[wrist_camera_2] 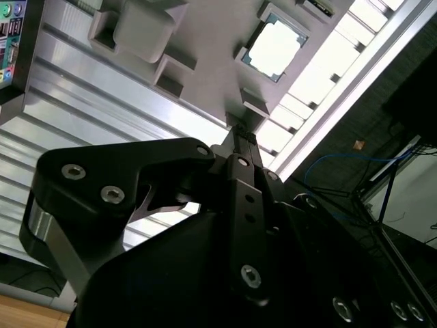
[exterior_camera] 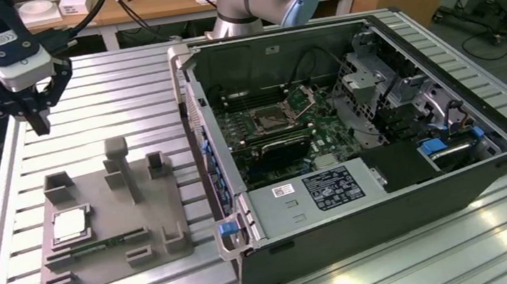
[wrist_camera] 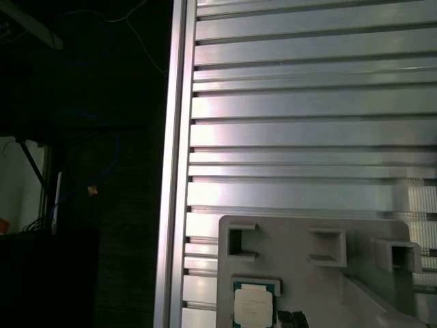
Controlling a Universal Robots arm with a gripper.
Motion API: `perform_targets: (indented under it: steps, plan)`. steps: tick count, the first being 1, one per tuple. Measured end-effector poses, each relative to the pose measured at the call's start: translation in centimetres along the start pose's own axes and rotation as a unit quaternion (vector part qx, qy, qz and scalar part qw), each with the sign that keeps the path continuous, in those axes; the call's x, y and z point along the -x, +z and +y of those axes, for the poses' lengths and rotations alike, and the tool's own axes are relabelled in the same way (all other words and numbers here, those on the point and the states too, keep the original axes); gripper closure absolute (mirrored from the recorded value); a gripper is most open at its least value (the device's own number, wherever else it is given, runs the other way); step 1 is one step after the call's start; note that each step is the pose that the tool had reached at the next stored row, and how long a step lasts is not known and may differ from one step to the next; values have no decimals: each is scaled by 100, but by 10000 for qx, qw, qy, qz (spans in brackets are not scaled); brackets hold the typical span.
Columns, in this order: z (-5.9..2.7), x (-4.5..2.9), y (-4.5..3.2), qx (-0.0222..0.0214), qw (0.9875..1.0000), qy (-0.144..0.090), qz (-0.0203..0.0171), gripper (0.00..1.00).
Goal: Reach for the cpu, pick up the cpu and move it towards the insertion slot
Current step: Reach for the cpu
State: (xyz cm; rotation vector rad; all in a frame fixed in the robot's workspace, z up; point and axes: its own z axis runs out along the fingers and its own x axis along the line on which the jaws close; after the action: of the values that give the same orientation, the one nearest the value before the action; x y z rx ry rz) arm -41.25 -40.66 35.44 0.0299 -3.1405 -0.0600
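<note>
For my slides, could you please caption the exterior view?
The gripper hovers apart from the cpu, which lies in the grey tray beside the open computer case.

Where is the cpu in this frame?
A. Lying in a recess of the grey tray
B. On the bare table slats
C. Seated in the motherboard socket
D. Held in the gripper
A: the cpu lies in a square recess of the grey tray, and the gripper hangs above the table, apart from it.
</note>
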Motion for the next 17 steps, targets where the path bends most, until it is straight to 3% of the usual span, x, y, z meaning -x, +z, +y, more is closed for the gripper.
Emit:
perform_targets:
  steps: [17]
  plan:
    - [-1, -28, 18, 0, 10000, 0, 0, 89]
